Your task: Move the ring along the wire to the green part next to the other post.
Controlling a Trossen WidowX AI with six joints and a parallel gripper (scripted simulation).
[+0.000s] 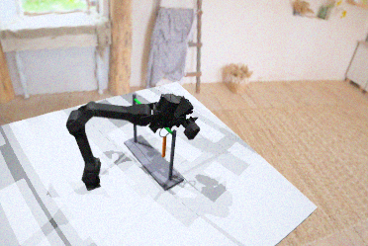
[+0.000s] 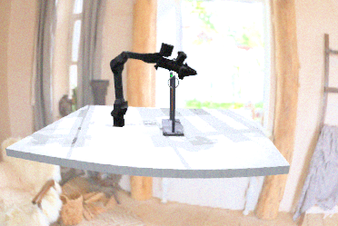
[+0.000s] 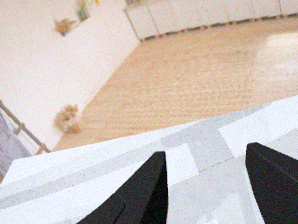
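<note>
Top view: the ring (image 1: 160,134) (image 2: 168,83) hangs from the wire's green part (image 1: 168,129) (image 2: 171,75) by the nearer post (image 1: 172,154) (image 2: 173,108), handle (image 1: 164,146) drawn to six o'clock presumably by weight, the partly open, empty pincer (image 1: 194,119) (image 2: 196,73) (image 3: 206,157) reaching beyond toward two o'clock.

Pale wall (image 1: 237,24), straw-coloured woven floor (image 1: 282,127).

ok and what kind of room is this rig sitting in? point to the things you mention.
Looks like a rustic living space or home studio, not a workshop: a ladder (image 1: 199,29) with a grey cloth (image 1: 170,43) (image 2: 313,167) draped on it, rough timber posts (image 1: 120,34) (image 2: 283,63), and dried plants (image 1: 238,75) (image 3: 68,119) by the wall.
</note>
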